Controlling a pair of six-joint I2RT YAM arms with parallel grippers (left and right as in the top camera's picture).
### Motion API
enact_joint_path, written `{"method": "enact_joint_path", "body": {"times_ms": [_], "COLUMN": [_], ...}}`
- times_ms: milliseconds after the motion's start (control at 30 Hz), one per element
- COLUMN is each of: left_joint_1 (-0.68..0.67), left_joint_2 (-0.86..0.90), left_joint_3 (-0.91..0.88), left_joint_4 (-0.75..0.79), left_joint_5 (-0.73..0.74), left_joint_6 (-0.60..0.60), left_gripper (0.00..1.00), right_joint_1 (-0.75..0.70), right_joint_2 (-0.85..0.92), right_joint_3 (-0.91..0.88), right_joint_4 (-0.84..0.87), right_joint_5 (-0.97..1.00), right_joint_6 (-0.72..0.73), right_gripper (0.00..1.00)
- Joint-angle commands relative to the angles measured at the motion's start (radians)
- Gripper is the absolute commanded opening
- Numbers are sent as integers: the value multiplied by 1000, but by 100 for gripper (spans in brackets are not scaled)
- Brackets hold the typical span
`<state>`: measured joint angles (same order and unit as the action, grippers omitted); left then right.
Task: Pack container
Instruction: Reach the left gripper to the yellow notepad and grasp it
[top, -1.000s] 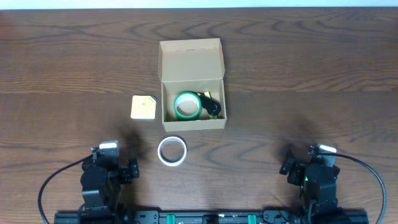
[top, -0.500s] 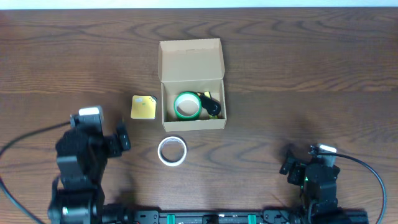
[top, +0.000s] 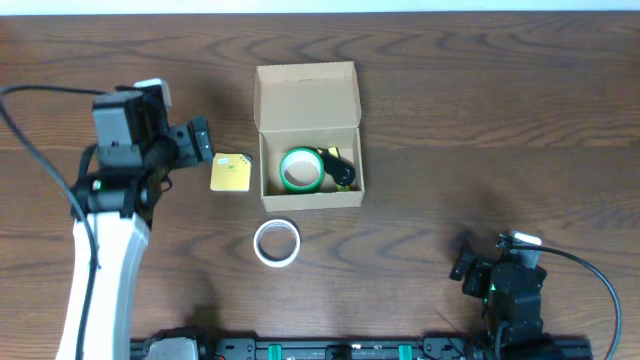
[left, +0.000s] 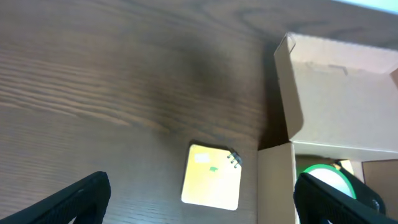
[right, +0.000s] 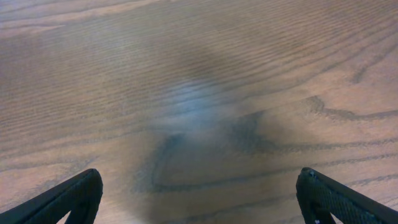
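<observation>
L claw (top: 203, 140), fingers apart & empty, hovers close by, left of container (top: 306, 100).

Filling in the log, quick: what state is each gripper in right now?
Left gripper: open, holding nothing.
Right gripper: open, holding nothing.

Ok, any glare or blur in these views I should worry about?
Right wrist: pale glare patch on the table, shadow below it, soft focus. Left wrist: yellow pad and container clear, shadow beside the container. Overhead: even and sharp.
</observation>
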<state>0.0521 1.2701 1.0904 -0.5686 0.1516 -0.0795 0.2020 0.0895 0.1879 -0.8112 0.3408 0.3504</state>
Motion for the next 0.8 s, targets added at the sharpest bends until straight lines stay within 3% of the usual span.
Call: {"method": "enact_joint_path", "body": {"times_ms": [0, 400, 567, 767], "left_joint_1": [-3, -3, -9, -63], "left_joint_2": [65, 257, 335, 439], "left_joint_3": [23, 25, 25, 32], "left_joint_4": [-2, -3, -1, 0], "left_joint_5": [26, 56, 58, 60], "left_joint_6": [-11, -13, -101, -86], "left_gripper": [95, 96, 95, 95], "right_joint_1": [-7, -7, -7, -7], "right_joint_2": [-6, -6, -6, -6], "right_joint_3": [-8, -8, -8, -8], "right_joint_4": [-2, -2, -2, -2], "right_joint_5": [10, 10, 10, 10], "right_joint_6": [-15, -15, -15, -15], "right_gripper": [99, 99, 99, 99]}}
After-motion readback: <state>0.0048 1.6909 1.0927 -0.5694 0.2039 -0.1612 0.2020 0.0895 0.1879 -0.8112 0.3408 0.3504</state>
